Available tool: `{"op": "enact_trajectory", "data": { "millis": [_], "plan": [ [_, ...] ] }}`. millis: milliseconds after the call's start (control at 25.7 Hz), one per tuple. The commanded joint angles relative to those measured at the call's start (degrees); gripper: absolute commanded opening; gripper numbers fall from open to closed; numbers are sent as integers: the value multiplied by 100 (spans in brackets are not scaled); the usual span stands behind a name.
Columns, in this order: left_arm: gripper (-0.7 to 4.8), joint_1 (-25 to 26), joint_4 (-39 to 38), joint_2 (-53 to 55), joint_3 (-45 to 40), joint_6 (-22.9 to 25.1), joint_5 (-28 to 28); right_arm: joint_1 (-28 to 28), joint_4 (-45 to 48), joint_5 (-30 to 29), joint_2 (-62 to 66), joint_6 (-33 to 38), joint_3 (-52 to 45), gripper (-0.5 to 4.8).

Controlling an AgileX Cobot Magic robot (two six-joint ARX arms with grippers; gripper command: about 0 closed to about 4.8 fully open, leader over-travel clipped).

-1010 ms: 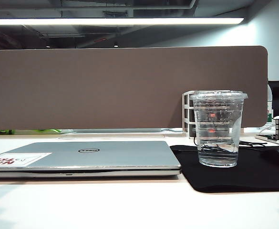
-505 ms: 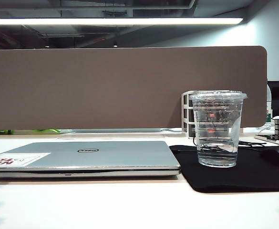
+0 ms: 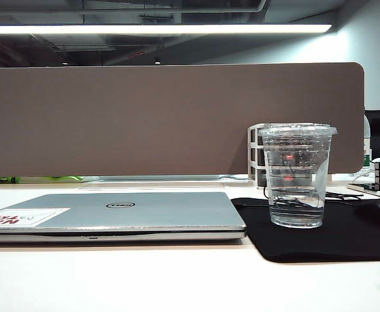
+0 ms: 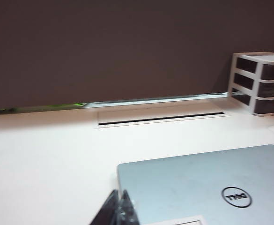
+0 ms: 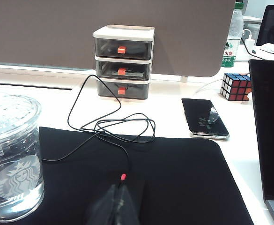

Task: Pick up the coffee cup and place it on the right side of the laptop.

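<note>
Both grippers are closed and empty: the right gripper [image 5: 119,206] is held level short of the black mat [image 5: 174,178], the left gripper [image 4: 119,211] by the laptop's [image 4: 193,183] near corner. Upright on that mat just right of the slim silver-grey laptop stands the coffee cup [image 5: 12,154], clear ridged plastic, tapered, flat-lidded, nearer the right gripper, off to its side.
</note>
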Motion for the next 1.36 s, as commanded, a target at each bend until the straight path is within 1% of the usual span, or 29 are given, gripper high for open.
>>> {"op": "enact_trajectory", "data": {
  "millis": [39,117,233,427,1360],
  "plan": [
    [-5,0,-2,2,33,-24,-315,4,118,-4,-11,7,-26,-1],
    [-5,0,0,2,33,-24,-341,4,146,2,-11,2,-26,-1],
    [-5,0,-11,2,33,-17,-339,2,151,179,-11,-2,-26,-1],
    [-5,0,-44,2,33,-22,-337,2,164,706,-11,0,-26,-1],
    [-5,0,-50,2,35,-22,-293,13,59,684,-11,2,-26,-1]
  ]
}}
